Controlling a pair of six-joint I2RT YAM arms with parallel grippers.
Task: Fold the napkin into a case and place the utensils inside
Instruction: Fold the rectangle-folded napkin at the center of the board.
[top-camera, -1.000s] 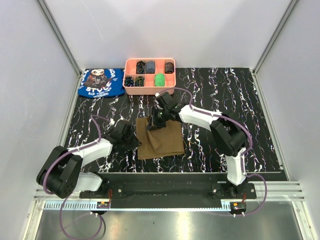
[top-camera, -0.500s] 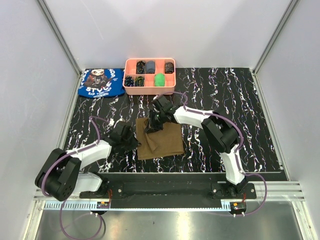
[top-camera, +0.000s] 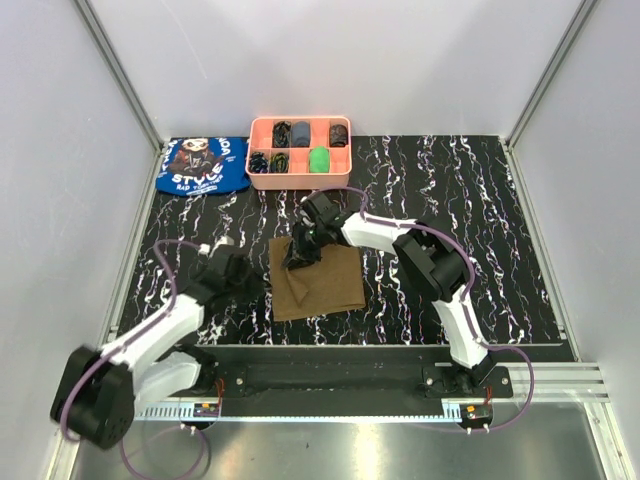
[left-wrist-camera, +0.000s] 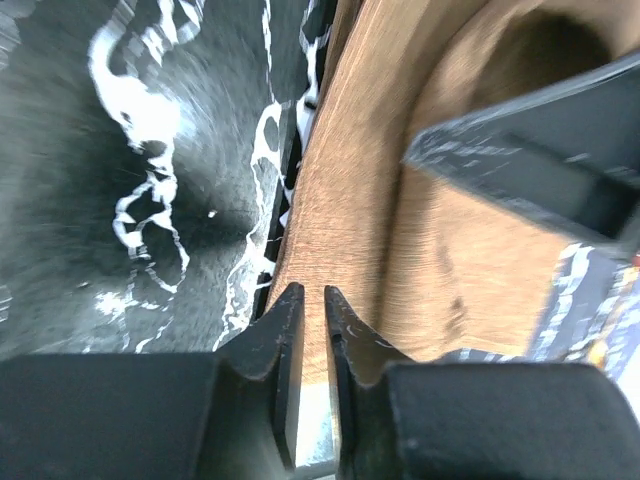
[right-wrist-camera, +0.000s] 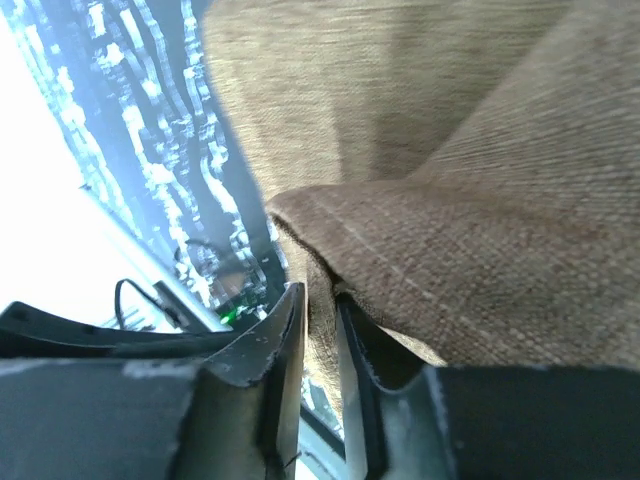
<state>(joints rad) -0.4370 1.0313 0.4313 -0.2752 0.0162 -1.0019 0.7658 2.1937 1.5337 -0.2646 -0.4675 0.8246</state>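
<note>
Over the napkin (top-camera: 325, 285) the right pincer (right-wrist-camera: 317, 300) straddles a fold, grip unclear; left pincer (left-wrist-camera: 312, 300) beside it, slightly parted, empty.

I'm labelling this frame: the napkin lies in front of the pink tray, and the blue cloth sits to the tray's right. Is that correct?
Not quite. The blue cloth sits to the left of the tray, not to its right, as the top view shows. The napkin does lie in front of the tray.
</note>
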